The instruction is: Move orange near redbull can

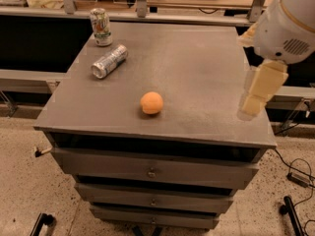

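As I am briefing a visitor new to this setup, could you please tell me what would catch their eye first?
The bright orange sits alone near the front middle of the grey drawer cabinet. At the back left, the silver redbull can lies on its side, an upright labelled can just behind it. The robot's cream end effector hangs over the cabinet's right edge.

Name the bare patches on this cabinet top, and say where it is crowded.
Bare: between the redbull can and the orange, and the middle and back right of the cabinet top. Crowded: the back left corner, where the upright can stands by the redbull can. The gripper hangs at the right edge.
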Action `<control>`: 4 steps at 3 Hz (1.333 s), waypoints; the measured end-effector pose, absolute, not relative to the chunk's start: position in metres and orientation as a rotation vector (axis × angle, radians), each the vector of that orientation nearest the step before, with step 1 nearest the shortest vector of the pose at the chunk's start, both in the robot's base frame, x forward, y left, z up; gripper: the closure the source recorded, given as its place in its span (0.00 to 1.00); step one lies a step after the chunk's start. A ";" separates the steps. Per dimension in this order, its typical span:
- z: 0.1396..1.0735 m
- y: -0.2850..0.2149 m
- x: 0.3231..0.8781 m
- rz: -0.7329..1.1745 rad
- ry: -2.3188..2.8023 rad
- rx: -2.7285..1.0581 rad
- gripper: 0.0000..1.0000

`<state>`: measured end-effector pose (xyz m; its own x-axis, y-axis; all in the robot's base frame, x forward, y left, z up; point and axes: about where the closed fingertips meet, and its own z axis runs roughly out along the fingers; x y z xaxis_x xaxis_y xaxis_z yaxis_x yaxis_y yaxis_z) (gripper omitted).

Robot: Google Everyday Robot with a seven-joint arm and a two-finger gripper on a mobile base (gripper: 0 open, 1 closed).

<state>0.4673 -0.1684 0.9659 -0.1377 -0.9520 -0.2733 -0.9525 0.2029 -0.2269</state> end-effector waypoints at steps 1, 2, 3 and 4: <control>0.938 -0.078 0.504 0.172 1.983 -1.872 0.00; 0.921 -0.027 0.521 0.260 1.902 -1.912 0.00; 0.897 0.005 0.530 0.300 1.873 -1.936 0.00; 0.870 0.014 0.534 0.311 1.890 -1.945 0.00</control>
<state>0.5341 0.0138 0.8696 0.0562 -0.8998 -0.4326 -0.9910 0.0026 -0.1341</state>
